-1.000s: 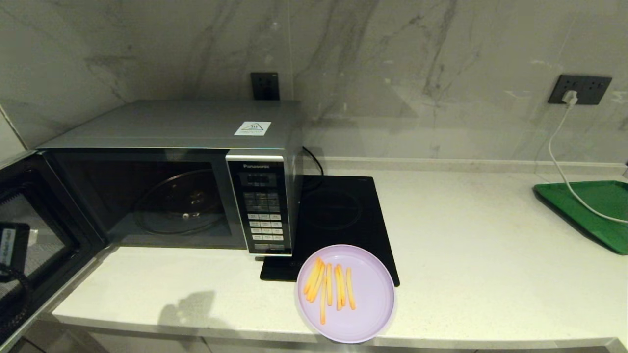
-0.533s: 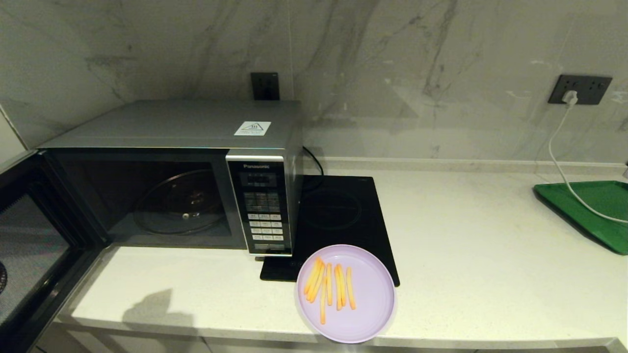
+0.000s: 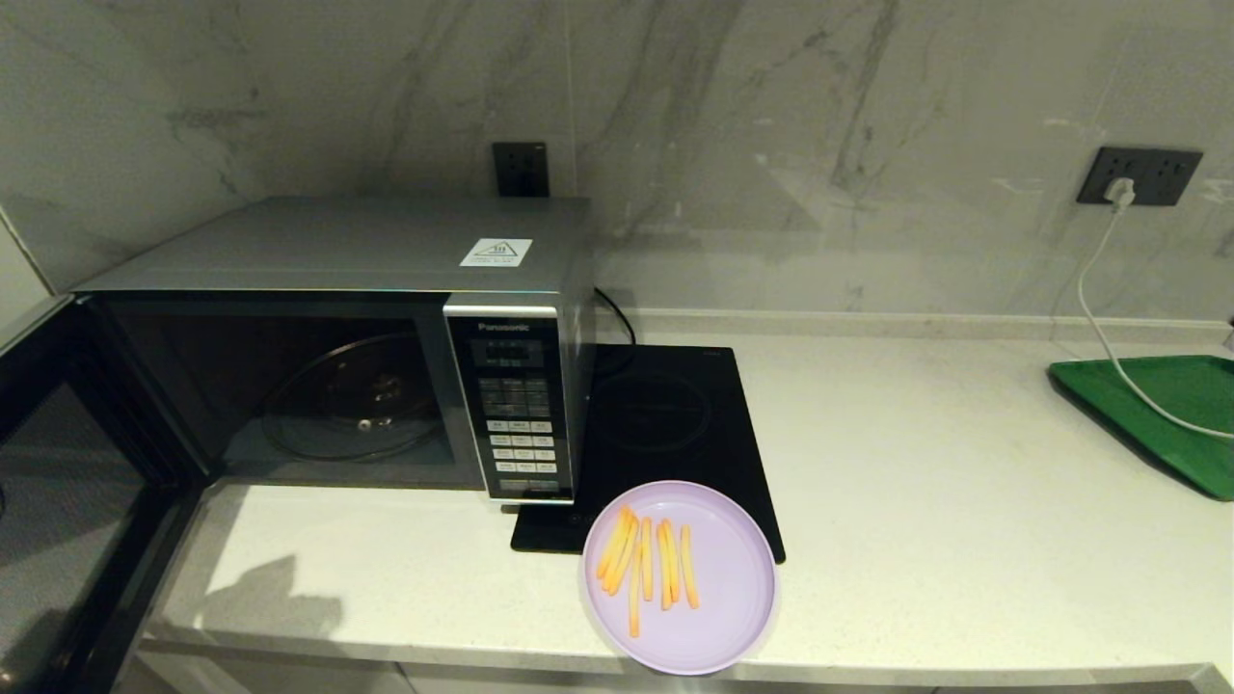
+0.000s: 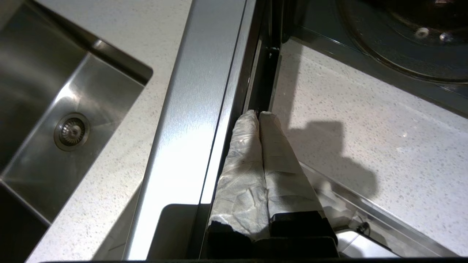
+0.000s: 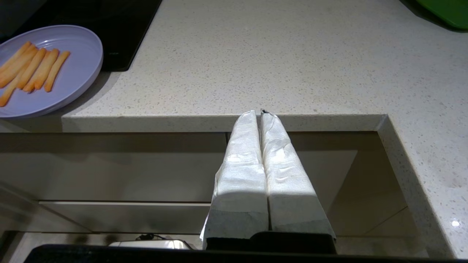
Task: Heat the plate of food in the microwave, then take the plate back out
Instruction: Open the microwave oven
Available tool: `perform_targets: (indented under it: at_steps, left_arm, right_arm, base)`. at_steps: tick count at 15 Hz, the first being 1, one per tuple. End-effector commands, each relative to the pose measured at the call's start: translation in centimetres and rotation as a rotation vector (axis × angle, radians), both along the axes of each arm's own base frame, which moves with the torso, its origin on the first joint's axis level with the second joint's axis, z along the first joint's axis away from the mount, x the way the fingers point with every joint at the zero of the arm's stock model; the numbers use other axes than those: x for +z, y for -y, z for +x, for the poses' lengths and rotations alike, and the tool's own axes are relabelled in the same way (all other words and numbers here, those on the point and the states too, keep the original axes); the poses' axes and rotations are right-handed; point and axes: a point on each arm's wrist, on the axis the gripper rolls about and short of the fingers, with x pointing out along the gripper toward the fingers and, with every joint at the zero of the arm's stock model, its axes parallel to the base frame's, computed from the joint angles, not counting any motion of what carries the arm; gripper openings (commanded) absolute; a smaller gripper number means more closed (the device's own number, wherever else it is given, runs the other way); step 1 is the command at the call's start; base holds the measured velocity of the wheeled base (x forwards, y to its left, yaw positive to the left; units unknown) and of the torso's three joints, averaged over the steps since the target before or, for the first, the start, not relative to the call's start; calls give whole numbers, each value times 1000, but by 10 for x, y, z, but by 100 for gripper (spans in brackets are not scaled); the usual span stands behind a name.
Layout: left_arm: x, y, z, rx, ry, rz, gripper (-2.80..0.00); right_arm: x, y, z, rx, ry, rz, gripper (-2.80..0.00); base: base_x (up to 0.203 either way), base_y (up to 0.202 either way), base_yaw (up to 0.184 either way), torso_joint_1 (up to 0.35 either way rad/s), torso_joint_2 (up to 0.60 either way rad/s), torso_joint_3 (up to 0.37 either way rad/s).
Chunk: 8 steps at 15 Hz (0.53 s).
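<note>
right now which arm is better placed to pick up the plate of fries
Right. The right hand sits shut below the counter edge, with the plate close by in its view. The left hand, also shut, is over by the open microwave door, far from the plate.

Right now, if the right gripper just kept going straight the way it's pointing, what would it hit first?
Most likely the front edge of the countertop: the shut right gripper sits below it, tips aimed at that edge. Depth is unclear. The plate of food lies off to one side.
</note>
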Motion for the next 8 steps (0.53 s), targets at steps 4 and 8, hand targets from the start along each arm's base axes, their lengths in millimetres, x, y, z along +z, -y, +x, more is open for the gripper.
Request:
perform_targets:
  at_steps: [4,8]
  left_arm:
    - [-2,-18,8,73,11,15,-280]
    - [-4,-24,13,82,6,21,-280]
  right_arm:
    - [0,0,0,0,-1,0,-280]
    - [0,0,0,0,-2,0,-280]
  base:
    - [0,0,0,0,0,0]
    - [0,0,0,0,0,0]
